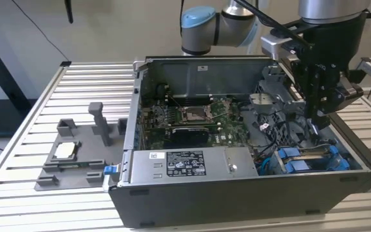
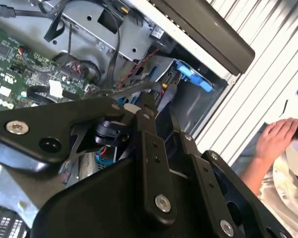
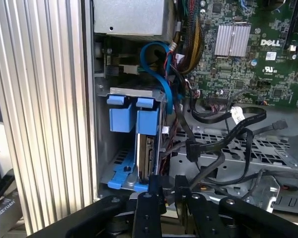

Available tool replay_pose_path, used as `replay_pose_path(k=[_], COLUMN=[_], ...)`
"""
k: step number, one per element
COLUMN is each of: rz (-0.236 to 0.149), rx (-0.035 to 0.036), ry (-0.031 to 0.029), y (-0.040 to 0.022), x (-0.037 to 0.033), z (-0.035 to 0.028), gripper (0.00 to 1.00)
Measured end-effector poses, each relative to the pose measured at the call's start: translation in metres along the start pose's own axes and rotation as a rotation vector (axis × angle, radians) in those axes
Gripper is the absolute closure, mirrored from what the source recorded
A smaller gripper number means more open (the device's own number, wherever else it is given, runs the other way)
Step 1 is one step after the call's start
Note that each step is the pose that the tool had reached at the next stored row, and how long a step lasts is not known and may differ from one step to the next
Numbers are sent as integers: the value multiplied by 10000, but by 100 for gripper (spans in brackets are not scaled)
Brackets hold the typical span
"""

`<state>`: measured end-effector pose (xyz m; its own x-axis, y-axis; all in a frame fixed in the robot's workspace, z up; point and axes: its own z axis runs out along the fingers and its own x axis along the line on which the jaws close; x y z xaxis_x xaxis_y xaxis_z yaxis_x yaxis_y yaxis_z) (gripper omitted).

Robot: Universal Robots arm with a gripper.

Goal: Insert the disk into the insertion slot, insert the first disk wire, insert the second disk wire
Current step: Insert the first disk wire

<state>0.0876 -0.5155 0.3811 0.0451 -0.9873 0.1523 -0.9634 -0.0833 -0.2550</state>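
The disk (image 3: 149, 156) stands on edge inside the insertion slot (image 3: 103, 148). My claw (image 3: 165, 193) hangs near one end of that slot; black wires (image 3: 216, 148) and a blue cable (image 3: 161, 79) lie alongside it.

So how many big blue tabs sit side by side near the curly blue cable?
2. One blue tab is next to the case wall, the other tab right beside it, nearer the blue cable. Others may be hidden deeper down.
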Motion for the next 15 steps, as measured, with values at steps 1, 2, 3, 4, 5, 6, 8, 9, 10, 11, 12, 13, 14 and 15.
replay_pose_path(k=[1,2,3,4,5,6,8,9,10,11,12,13,14,15], rz=[-5,-11,-18,-23,-27,-30,-34,-34,-35,-39,-49,-65,-84,-104], rx=[1,2,1,2,2,2,3,3,3,4,8,14,22,31], ry=[3,8,19,21,26,29,28,28,27,25,23,21,14,9], y=[-2,-6,-7,-7,-7,-7,-5,-3,-3,-2,-1,0,2,4], x=[5,11,15,17,21,28,51,61,65,64,63,63,62,61], z=[-12,-25,-31,-30,-30,-30,-26,-25,-23,-19,-13,-8,0,8], gripper=[72,72,72,72,72,72,72,72,72,72,72,72,72,72])
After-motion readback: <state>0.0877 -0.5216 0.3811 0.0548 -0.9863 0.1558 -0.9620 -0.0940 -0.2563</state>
